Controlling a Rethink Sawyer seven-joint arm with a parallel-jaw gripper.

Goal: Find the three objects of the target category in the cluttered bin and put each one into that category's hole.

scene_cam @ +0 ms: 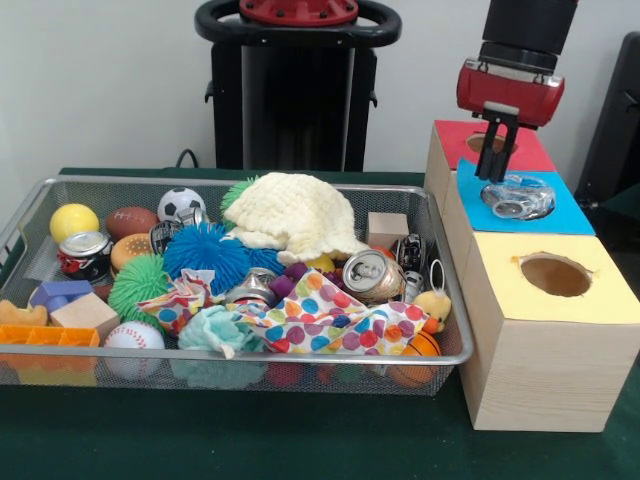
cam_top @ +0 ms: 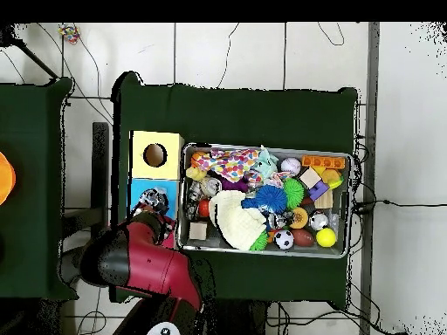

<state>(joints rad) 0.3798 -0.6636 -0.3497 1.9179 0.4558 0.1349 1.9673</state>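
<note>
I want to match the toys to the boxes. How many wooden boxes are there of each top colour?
Red-topped wooden box: 1
Blue-topped wooden box: 1
Yellow-topped wooden box: 1
Total: 3

Red-and-black robot arm point(cam_top: 140, 262): glossy rounded red shell segments, black joints between them. Wrist end is a matte black cylindrical link point(scene_cam: 528, 25) stepping down through a black collar to a rounded red housing point(scene_cam: 510, 92) with a thin silver band along its upper edge. Slim black two-finger gripper point(scene_cam: 496, 160) under it. Black upright pedestal column point(scene_cam: 298, 105), black ring on top, red cap.
</note>
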